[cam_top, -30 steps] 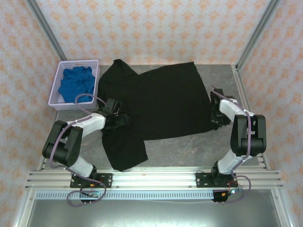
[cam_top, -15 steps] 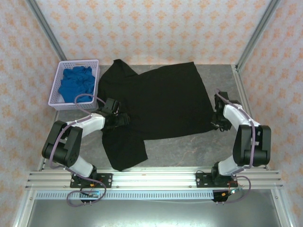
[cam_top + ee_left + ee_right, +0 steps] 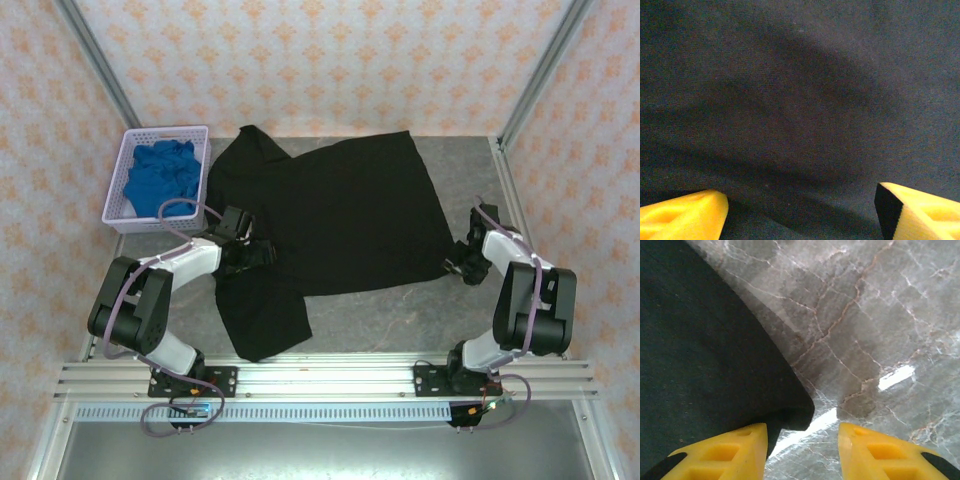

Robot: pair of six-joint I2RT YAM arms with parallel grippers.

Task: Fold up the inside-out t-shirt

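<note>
Right claw [image 3: 802,440] had reached the black t-shirt's [image 3: 340,220] corner, ready to grip it, fingers apart; left claw [image 3: 800,210] stayed spread wide on the fabric.

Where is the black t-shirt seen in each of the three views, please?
Top view: the t-shirt spreads across the middle of the table, between the arms.
Left wrist view: its fabric lies across the picture, above the yellow fingers.
Right wrist view: it covers the left side, down to a corner.
Shared landmark: that corner beside the right pincer, on the grey table.
</note>
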